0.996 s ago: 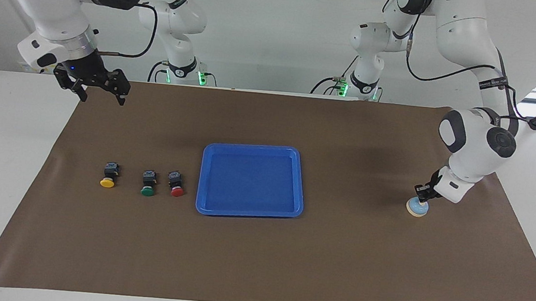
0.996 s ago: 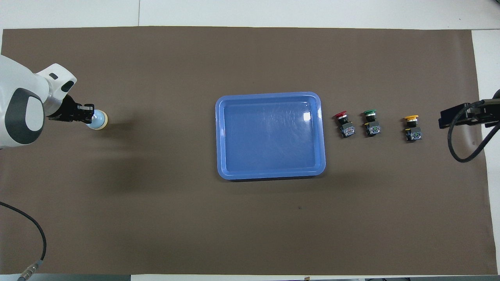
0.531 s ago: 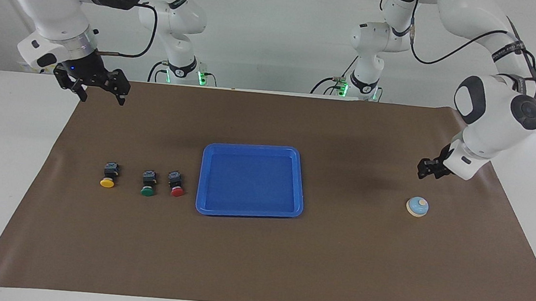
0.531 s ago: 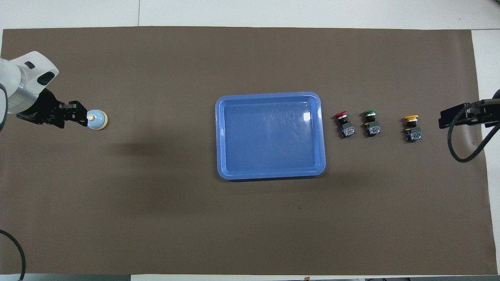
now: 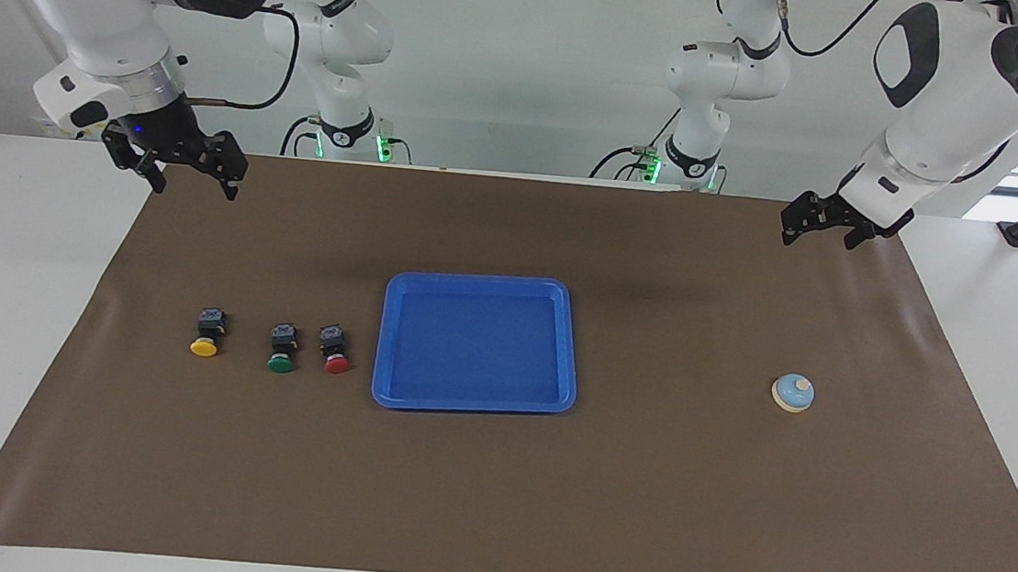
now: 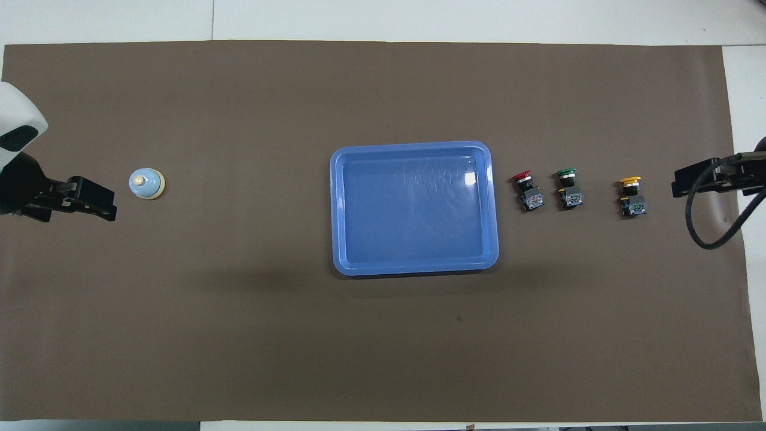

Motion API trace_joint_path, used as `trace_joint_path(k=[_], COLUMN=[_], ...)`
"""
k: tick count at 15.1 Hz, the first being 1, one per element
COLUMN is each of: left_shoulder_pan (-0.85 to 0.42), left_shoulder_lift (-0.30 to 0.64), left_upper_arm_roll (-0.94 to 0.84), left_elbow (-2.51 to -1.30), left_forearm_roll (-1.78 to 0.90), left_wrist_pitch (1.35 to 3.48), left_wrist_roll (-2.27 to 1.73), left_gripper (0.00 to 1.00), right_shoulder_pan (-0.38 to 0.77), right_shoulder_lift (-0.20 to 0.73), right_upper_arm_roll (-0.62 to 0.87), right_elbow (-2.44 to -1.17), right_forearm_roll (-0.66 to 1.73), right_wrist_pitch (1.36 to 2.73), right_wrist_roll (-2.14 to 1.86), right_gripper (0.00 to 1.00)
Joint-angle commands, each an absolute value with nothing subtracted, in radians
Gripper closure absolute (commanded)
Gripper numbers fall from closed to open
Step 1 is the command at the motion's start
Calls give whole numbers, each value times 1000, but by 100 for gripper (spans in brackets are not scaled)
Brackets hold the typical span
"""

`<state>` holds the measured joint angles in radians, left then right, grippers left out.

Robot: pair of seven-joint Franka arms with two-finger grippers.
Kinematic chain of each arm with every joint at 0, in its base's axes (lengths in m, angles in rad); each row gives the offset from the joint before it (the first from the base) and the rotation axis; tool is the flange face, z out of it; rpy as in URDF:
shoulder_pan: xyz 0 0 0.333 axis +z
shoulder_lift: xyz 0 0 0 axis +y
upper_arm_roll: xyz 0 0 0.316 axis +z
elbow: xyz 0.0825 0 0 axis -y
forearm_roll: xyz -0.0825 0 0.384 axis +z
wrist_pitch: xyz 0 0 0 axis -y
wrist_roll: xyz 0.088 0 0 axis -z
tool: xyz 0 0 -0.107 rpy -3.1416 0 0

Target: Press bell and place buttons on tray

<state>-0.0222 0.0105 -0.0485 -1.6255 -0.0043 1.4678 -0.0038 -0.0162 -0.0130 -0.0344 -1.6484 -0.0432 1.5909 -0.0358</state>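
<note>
Bell [image 5: 793,393]: light blue dome, cream rim and knob.

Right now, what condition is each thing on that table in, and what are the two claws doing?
Bell: upright on the mat, nothing touching it.
Tray: flat on the mat, empty.
Yellow button: lying on its side, not on the tray.
Green button: lying on its side, not on the tray.
Red button: on its side beside the tray.
Left gripper: raised, open, holding nothing.
Right gripper: raised, open, empty, waiting.
</note>
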Motion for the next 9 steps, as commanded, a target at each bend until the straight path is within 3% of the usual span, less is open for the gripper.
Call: trace_joint_path(k=[1, 9], left_shoulder_pan=[-18, -21], left_shoulder_lift=[18, 6], left_upper_arm_roll=[-46, -46], left_elbow=[-1589, -1605], left_forearm_roll=[12, 8], left_wrist_pitch=[1424, 1479], left_wrist_roll=[2, -2], left_gripper=[0, 0], right_shoulder_pan=[-20, -20], right_shoulder_lift=[-28, -29], right_upper_arm_roll=[-34, -34], right_elbow=[-1663, -1663], right_forearm_roll=[-29, -29], right_wrist_pitch=[1595, 1595], right_wrist_roll=[-64, -64], right_gripper=[0, 0])
